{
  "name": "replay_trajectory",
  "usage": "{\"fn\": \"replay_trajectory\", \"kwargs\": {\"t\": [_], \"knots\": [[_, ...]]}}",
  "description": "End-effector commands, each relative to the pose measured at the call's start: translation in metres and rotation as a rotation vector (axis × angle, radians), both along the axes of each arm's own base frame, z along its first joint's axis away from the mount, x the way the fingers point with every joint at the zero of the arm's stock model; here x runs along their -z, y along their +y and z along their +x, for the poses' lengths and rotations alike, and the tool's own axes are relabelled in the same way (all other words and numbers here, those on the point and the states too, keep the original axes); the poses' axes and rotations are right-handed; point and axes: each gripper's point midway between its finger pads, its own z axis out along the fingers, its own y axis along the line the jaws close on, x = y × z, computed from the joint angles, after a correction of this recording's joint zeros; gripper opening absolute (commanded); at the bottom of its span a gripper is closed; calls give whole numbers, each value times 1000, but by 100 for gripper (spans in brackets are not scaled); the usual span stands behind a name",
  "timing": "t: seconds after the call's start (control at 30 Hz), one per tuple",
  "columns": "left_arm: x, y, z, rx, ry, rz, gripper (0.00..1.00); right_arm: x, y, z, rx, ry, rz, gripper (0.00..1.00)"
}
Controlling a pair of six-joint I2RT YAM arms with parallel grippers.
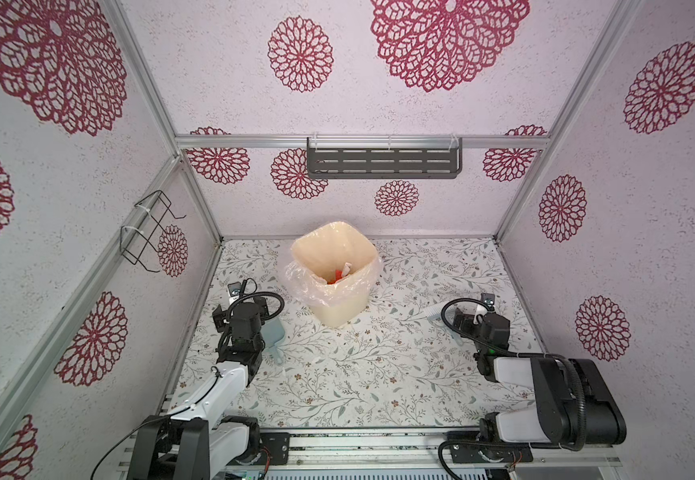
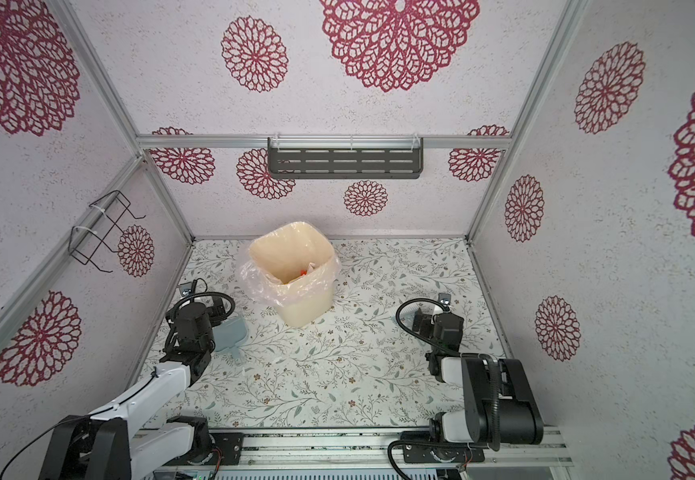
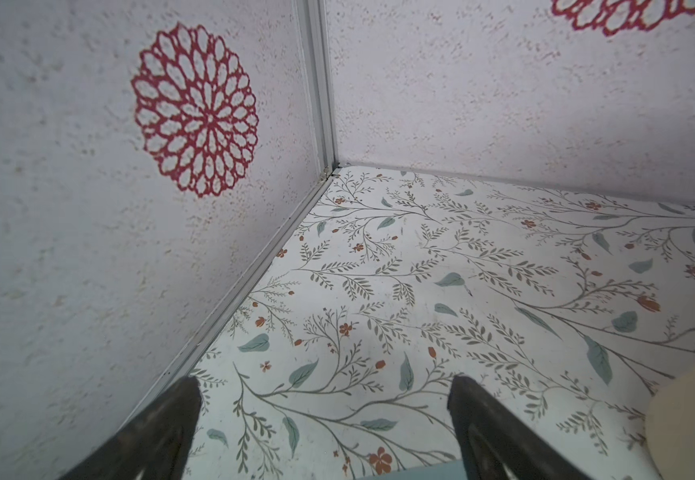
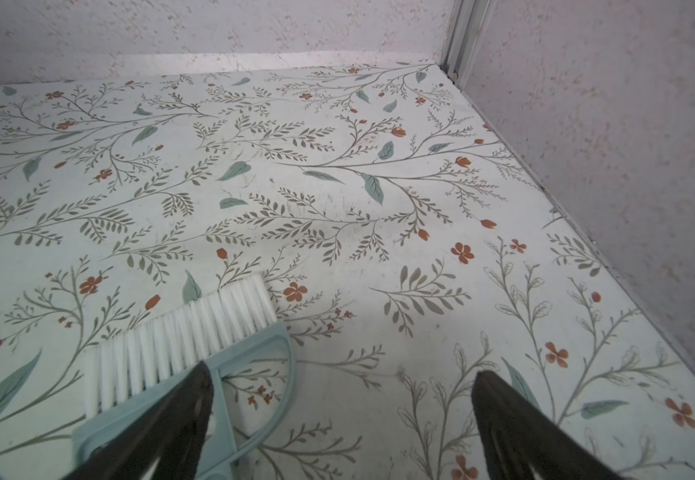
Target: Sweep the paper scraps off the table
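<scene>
The leaf-printed table (image 1: 379,386) sits between flowered walls (image 1: 441,216). In both top views, red and white paper scraps (image 1: 339,275) lie inside the lined bin (image 1: 339,309); no wrist view shows them. The left wrist view shows the left claw (image 3: 325,386) spread wide and empty, with the dustpan (image 3: 412,473) edge beneath. The right wrist view shows the right claw (image 4: 343,374) equally wide and empty, one finger over the brush (image 4: 179,345).

The left arm (image 1: 221,386) and right arm (image 1: 512,370) pair white shell links with black joint housings, ribbed black cable conduits (image 1: 443,316) looping beside the wrists, black screwed base plates (image 1: 275,451) on a silver rail (image 1: 358,446), and the left gripper (image 3: 325,388) has dark, tapering fingers (image 3: 162,432).
</scene>
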Motion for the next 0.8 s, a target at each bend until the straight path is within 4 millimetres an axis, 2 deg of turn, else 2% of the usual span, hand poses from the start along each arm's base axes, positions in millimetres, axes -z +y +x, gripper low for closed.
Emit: {"fn": "replay_trajectory", "kwargs": {"t": [0.0,0.1,0.17,0.33,0.4,0.53,0.77], "knots": [[-21,2,16,43,-167,12,97,-45,1,17,4,-199,-43,99],[-12,9,25,18,-189,22,97,-38,-2,23,25,-183,-46,99],[3,13,28,-1,-180,12,97,-37,-1,24,20,-176,-39,99],[22,11,27,19,-226,25,97,-35,-11,15,89,-212,-49,99],[23,12,28,17,-208,13,97,-36,-14,10,122,-226,-55,99],[25,19,30,6,-201,-17,97,-39,-14,10,130,-238,-71,99],[25,19,32,7,-199,-20,97,-38,-13,11,129,-230,-73,99]]}}
